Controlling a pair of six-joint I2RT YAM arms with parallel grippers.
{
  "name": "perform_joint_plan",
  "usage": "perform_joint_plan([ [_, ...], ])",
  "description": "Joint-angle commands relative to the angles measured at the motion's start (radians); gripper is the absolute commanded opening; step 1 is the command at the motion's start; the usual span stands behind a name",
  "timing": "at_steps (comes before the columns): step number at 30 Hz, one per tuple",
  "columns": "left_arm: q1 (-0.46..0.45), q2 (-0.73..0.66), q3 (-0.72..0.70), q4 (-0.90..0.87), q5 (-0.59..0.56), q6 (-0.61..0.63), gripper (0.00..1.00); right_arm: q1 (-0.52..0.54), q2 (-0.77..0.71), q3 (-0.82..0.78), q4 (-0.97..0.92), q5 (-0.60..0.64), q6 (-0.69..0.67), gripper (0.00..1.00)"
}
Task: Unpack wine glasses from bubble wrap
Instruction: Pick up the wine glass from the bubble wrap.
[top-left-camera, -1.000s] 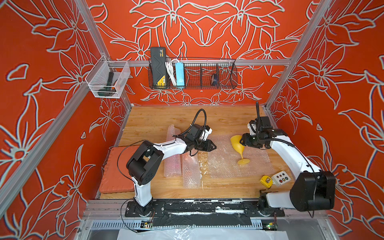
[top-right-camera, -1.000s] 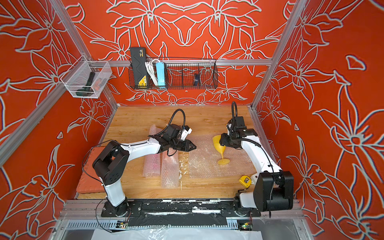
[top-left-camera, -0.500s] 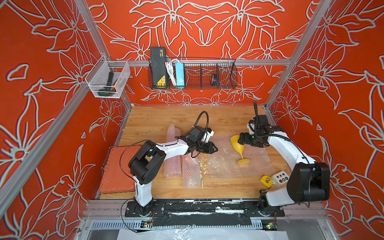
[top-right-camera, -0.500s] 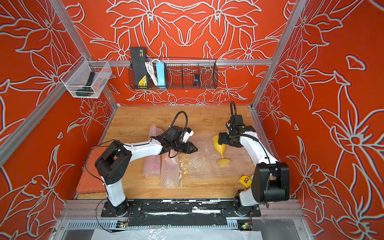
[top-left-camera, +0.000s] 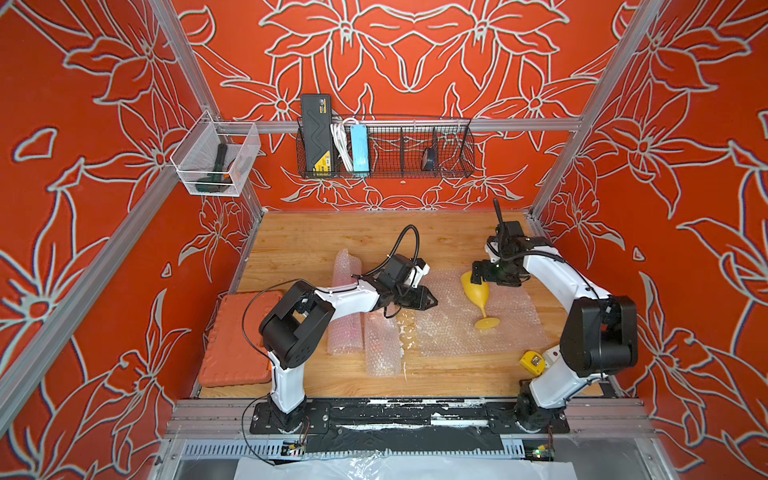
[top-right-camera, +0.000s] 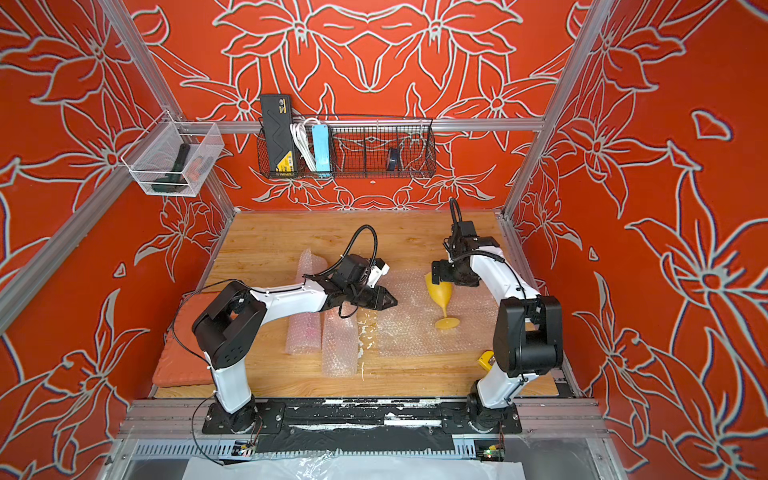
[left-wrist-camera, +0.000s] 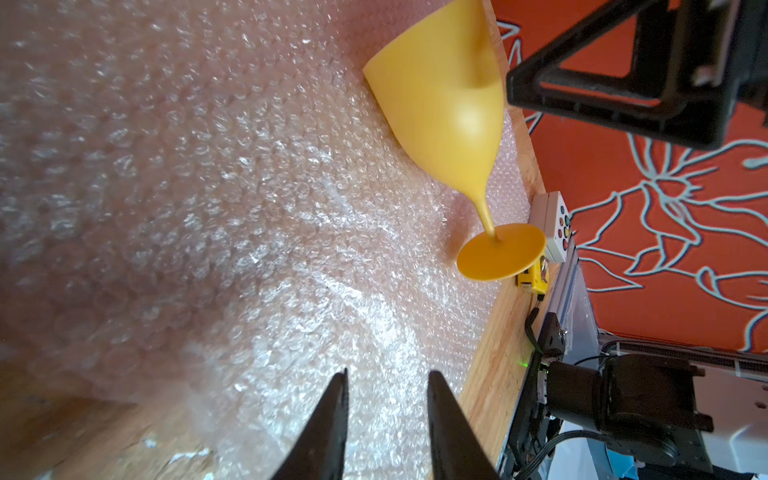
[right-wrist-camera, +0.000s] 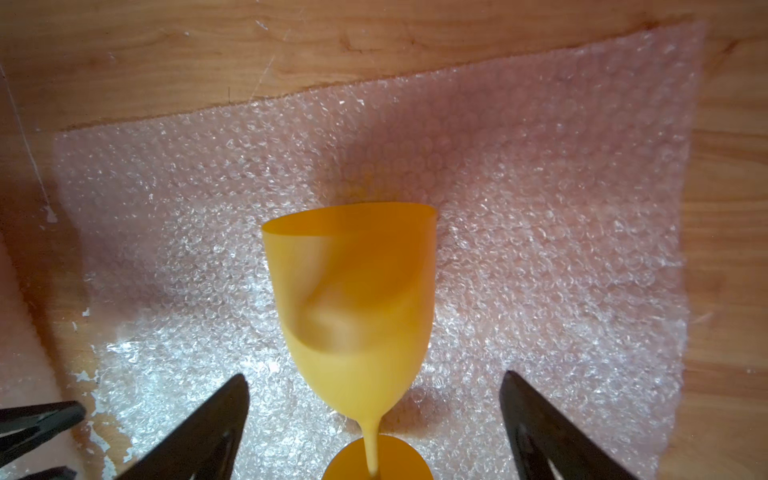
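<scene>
A yellow wine glass (top-left-camera: 474, 287) stands on its round foot (top-left-camera: 487, 323) on a flat bubble wrap sheet (top-left-camera: 453, 332). My right gripper (right-wrist-camera: 374, 375) is open, its fingers (right-wrist-camera: 536, 419) wide on either side of the bowl's base and clear of it; the bowl (right-wrist-camera: 353, 291) looks blurred. My left gripper (left-wrist-camera: 386, 374) hovers low over the sheet's left part with a narrow gap between its fingers and nothing in it. Two rolled bubble wrap tubes lie left of the sheet, one (top-left-camera: 344, 320) showing pink inside, one (top-left-camera: 383, 345) nearer the front.
An orange plastic case (top-left-camera: 237, 336) lies at the table's left edge. A yellow tape measure (top-left-camera: 533, 362) and a white button box (left-wrist-camera: 555, 224) sit by the right arm's base. A wire basket (top-left-camera: 386, 149) and a clear bin (top-left-camera: 216, 160) hang on the walls.
My right gripper has moved toward the yellow wine glass, which stays standing. The left gripper has edged slightly to the right over the sheet.
</scene>
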Motion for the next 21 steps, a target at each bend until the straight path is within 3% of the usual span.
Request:
perform_joint_plan([
  [1,-0.006,0.026,-0.005,-0.001,0.006,0.006,0.32,0.022,0.048,0.053,-0.069,0.05,-0.03,0.95],
  [21,-0.007,0.141,0.009,-0.005,0.043,0.017,0.34,0.084,0.242,0.179,-0.113,0.091,-0.048,0.93],
])
